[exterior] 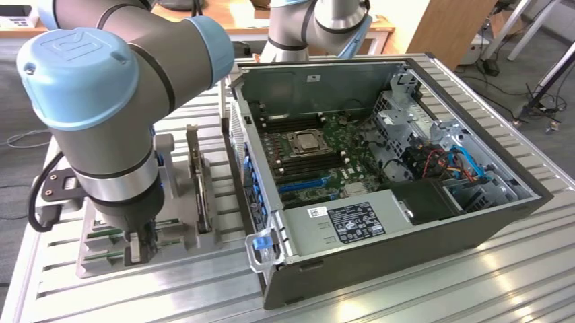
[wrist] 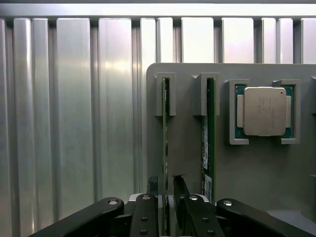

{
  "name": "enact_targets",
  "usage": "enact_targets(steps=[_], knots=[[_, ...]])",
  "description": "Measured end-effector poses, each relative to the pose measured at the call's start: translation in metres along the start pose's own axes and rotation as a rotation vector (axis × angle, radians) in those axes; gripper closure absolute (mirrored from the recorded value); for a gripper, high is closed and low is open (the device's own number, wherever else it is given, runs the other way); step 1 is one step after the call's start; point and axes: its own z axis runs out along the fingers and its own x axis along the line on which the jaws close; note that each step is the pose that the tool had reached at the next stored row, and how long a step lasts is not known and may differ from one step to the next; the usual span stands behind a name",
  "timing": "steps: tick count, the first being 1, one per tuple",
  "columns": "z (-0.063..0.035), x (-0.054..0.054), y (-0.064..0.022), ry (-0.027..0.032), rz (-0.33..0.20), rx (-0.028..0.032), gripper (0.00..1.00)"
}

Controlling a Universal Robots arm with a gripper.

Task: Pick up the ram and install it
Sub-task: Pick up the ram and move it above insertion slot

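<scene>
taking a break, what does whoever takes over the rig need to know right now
Gripper: open, down at the tray, fingers either side of one ram, not clamped as far as shows.
Ram: on edge in its tray slot; a second stick beside it, then the processor.
Case: lid off, on the exterior view's right of the tray.
Done: gripper placed around the ram.
Left: ram not yet picked up or installed.

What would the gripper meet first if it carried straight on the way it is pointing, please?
Probably the grey holder tray: the gripper points down at it, with open jaws astride the ram, which stands on edge. Depth is unclear.
</scene>
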Motion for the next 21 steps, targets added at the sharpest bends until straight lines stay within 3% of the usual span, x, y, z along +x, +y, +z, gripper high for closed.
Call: enact_targets(steps=[11, 14, 15, 21], knots=[[0.0, 0.0, -0.0006, 0.0, 0.0, 0.0, 0.73], [0.0, 0.0, -0.0005, 0.0, 0.0, 0.0, 0.75], [0.0, 0.0, -0.0005, 0.0, 0.0, 0.0, 0.81], [0.0, 0.0, -0.0006, 0.0, 0.0, 0.0, 0.81]])
